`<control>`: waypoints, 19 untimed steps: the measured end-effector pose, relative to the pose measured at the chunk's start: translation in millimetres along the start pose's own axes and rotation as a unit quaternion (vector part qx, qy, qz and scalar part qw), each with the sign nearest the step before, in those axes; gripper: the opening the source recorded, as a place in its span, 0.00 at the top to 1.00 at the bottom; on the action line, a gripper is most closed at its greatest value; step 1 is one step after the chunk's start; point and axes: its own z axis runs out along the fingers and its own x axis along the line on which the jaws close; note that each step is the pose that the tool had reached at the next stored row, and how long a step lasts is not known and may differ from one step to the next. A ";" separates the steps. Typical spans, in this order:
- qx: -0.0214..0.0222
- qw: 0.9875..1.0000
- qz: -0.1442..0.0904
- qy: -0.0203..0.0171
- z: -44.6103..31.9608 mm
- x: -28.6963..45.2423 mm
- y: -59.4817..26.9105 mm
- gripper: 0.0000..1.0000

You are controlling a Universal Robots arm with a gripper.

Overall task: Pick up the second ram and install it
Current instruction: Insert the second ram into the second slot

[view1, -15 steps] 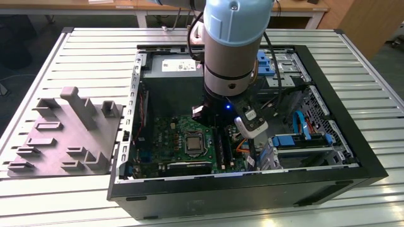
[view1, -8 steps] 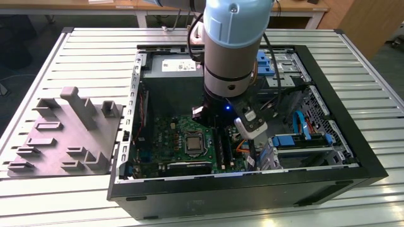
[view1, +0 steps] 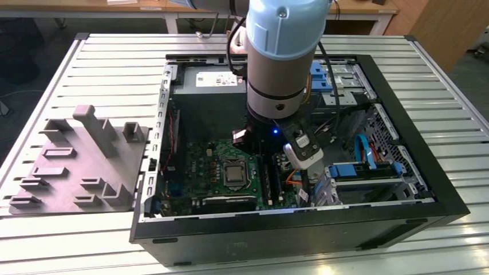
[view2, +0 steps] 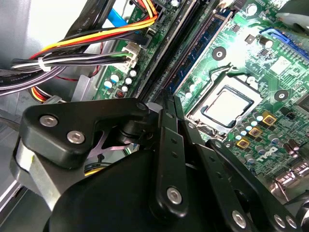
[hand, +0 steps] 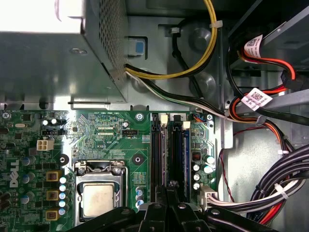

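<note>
The second ram (view2: 200,46), a thin dark stick with a row of chips, stands on edge among the long black memory sockets (hand: 155,154) of the green motherboard (view1: 210,169). It also appears in the first wrist view (hand: 176,154). My gripper (view2: 170,96) is low inside the open computer case, with its black fingers drawn together over the socket row. Their tips sit near the middle of the ram (hand: 167,186). Whether they pinch the stick or only rest by it is hidden. The pale blue arm (view1: 279,57) is above the gripper in the exterior view.
A bare processor (hand: 99,198) sits beside the sockets. Cable bundles (hand: 280,193) crowd the other side, next to the drive bays (view1: 367,166). The grey power supply (view1: 214,80) fills the case's far corner. A grey moulded tray (view1: 77,154) with upright posts lies outside, at the exterior view's left.
</note>
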 end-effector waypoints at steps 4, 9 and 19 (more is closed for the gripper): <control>0.000 1.000 0.000 0.000 1.5 0.1 0.0 0.88; 0.000 1.000 0.000 0.000 2.2 0.1 -0.2 0.88; -0.011 1.000 0.001 0.000 2.5 0.2 -0.1 0.88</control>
